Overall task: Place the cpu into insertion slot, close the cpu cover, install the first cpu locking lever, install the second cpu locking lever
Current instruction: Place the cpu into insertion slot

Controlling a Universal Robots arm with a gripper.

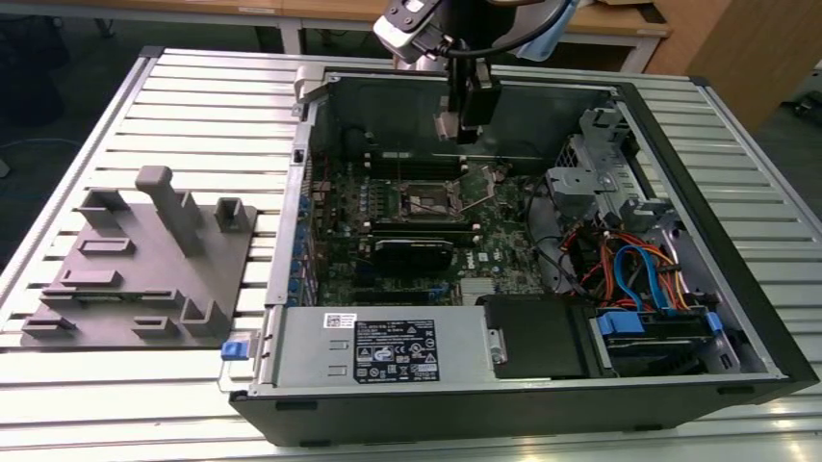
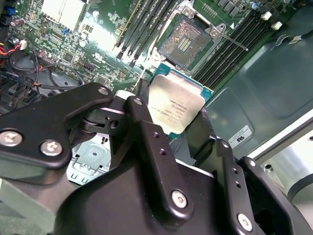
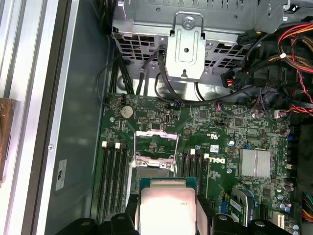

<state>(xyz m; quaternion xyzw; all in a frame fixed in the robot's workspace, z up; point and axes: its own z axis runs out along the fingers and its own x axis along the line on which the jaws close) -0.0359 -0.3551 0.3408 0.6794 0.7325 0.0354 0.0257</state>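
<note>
Aloft, the end effector (image 2: 173, 116) pinches the cpu (image 2: 176, 104) by opposite edges, well apart from the exposed insertion slot (image 2: 188, 39).

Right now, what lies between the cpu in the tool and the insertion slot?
Nothing. In both wrist views the stretch from the cpu, clamped in the tool, to the open insertion slot is bare.
</note>
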